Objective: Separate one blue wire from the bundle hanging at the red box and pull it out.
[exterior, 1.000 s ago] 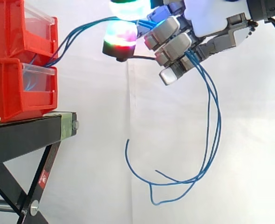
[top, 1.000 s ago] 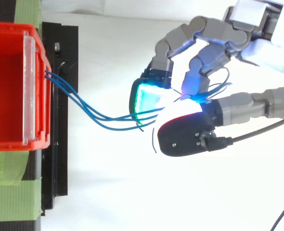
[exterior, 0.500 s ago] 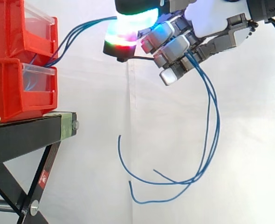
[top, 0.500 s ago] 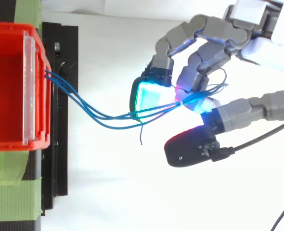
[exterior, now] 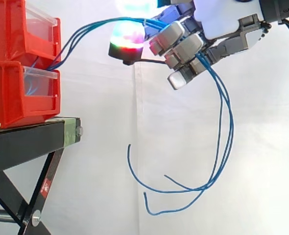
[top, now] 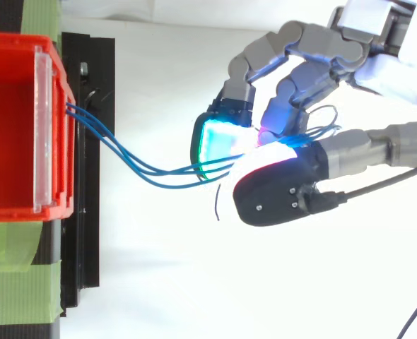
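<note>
Several blue wires [top: 134, 164] run from the front of the red box [top: 10, 127] rightwards into my hand [top: 314, 85]. In the side view the wires [exterior: 81, 34] leave the gap between the stacked red bins [exterior: 22, 63], rise to the hand [exterior: 218, 22], then hang below it in long loops [exterior: 220, 147] with loose ends curling near the bottom. The hand's curled fingers and glowing thumb pad pinch the bundle to the right of the box. I cannot tell whether one wire is apart from the others inside the grip.
The red bins sit on a black stand [exterior: 32, 139] with green tape [top: 18, 268] at its edges. A white curtain hangs behind, and open space lies under the hand where the wire loops dangle.
The thumb has swung back in against the fingers, closing on the wires after opening half a second ago. The hanging loose ends swayed slightly; the hand itself stays in place.
</note>
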You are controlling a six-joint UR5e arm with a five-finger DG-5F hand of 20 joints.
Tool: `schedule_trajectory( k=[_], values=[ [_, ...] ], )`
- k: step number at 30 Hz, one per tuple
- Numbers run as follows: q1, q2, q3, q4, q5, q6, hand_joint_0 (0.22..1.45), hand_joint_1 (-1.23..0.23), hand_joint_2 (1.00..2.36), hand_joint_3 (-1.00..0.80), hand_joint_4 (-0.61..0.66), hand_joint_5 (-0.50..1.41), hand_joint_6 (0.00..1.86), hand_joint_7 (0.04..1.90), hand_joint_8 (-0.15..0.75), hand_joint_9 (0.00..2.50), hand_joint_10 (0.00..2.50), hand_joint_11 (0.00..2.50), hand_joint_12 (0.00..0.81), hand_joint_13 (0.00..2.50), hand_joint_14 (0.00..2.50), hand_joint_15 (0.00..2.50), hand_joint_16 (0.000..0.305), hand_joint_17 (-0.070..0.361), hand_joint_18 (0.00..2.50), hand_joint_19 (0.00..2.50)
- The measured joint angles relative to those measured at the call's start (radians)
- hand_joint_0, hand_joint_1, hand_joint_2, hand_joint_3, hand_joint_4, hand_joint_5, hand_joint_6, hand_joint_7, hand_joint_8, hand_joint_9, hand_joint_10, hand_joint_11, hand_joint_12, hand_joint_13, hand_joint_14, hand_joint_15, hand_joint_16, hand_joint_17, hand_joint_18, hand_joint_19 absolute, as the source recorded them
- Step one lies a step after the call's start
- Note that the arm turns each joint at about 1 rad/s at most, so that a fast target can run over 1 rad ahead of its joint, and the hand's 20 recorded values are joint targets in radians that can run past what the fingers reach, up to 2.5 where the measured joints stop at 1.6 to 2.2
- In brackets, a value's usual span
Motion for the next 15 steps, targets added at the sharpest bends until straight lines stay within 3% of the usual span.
schedule_trajectory(
  k=[15],
  values=[
    [0.0,0.0,0.0,0.0,0.0,0.0,0.6,-0.61,1.01,-0.33,0.13,-0.18,0.93,0.89,0.3,0.94,0.7,1.48,0.403,0.88,0.79,1.41,0.05,0.112,0.84,0.79]
  ],
)
